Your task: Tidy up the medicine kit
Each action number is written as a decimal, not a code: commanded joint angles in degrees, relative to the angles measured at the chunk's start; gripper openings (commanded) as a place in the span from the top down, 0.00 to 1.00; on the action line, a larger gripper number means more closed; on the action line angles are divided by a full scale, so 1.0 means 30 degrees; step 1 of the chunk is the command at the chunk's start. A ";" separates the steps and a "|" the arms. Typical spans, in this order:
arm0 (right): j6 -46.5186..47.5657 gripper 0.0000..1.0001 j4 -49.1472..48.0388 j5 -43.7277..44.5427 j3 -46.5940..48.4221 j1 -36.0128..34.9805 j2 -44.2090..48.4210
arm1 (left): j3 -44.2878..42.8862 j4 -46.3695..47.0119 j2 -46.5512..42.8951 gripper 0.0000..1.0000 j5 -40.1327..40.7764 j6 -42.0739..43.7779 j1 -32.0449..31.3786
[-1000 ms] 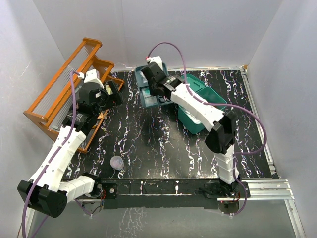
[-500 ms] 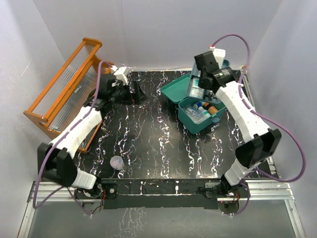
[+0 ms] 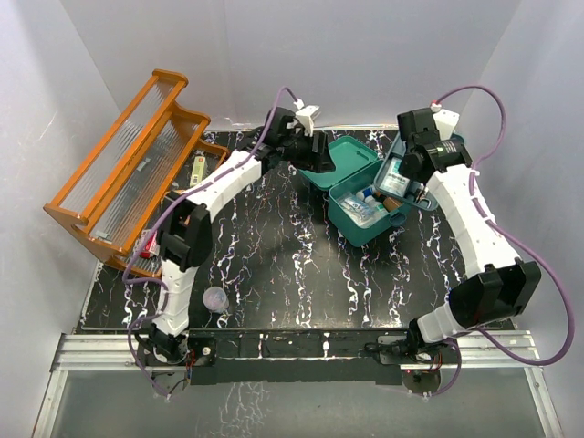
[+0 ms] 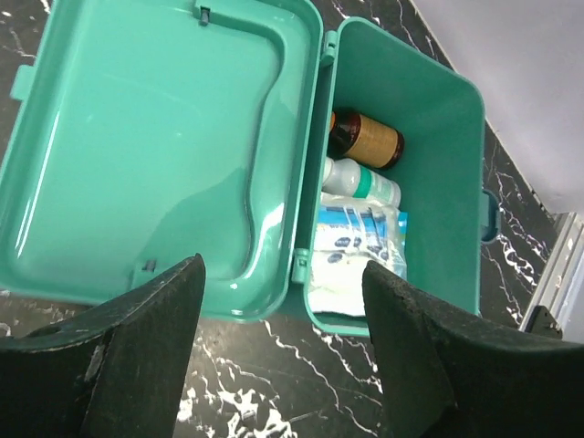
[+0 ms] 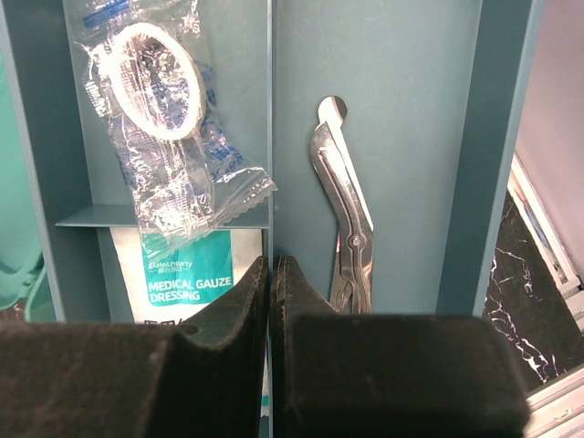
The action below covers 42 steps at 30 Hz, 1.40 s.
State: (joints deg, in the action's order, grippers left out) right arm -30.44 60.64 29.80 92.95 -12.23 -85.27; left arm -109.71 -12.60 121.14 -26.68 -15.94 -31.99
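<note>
Medicine kit point(image 4: 164, 137) glossy plastic; insert tray point(image 5: 392, 137) matt plastic; shears point(image 5: 341, 201) shiny metal.

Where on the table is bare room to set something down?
Bare: the table middle, between the orange rack and the medicine kit, down to the cup. Crowded: inside the kit, and beside it where the right gripper holds the insert tray.

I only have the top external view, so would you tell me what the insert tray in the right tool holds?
Observer: Metal scissors sit in one compartment of the insert tray.
Operator: Anything beside them?
Observer: A bagged tape roll and a packet printed MEDICAL GAUZE DRESSING.
Operator: How is the tray gripped?
Observer: The right tool is shut on the divider between those compartments.
</note>
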 commanded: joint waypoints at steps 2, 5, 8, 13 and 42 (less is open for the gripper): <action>-0.0373 1.00 -0.1522 -0.0006 -0.0765 0.1080 0.1537 | -0.2997 -0.0652 0.1940 0.34 -0.0707 0.0886 -0.0630; -0.0108 1.00 -0.1739 -0.0085 -0.0954 0.1140 0.1696 | -0.3958 -0.0483 0.3032 0.34 -0.0502 0.0978 -0.1145; 0.0156 1.00 -0.1786 -0.0146 -0.1048 0.1172 0.1772 | -0.4153 0.0064 0.3600 0.37 0.0239 0.0979 -0.1542; 0.0331 1.00 -0.1950 -0.0374 -0.1600 0.1176 0.2153 | -0.4458 -0.0236 0.4184 0.46 0.1621 0.1411 -0.2139; 0.0839 1.00 -0.2694 -0.2309 -0.1057 -0.0063 0.0767 | 0.4400 -0.5019 -0.4040 0.93 1.4028 -0.1181 -0.2696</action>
State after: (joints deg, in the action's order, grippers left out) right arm -28.51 56.82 22.11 86.41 -9.98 -82.28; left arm -100.18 -21.37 117.03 9.41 -14.96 -40.58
